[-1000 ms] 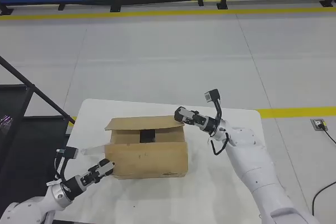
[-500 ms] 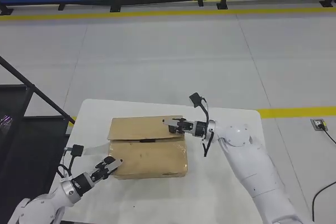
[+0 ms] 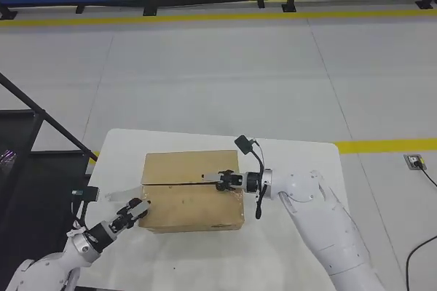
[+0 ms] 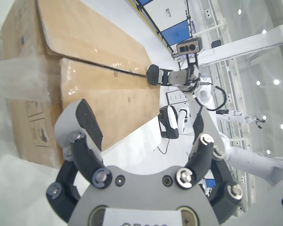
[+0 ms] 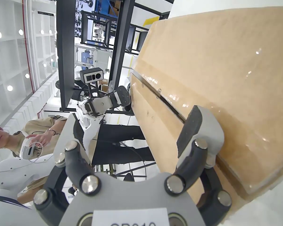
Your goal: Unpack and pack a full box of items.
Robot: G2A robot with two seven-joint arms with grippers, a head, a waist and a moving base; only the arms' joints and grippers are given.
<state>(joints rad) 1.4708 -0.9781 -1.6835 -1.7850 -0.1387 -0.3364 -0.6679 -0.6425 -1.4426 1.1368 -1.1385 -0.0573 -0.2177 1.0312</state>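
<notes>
Top view: the white rounded table (image 3: 306,151) carries the brown cardboard box (image 3: 193,202) at its middle, flaps down. I judge it stiff but weighty if full, so I'd pry at the centre seam (image 3: 182,183). My right gripper (image 3: 222,180) rests spread there, and my left gripper (image 3: 137,211) gapes beside the corner.
</notes>
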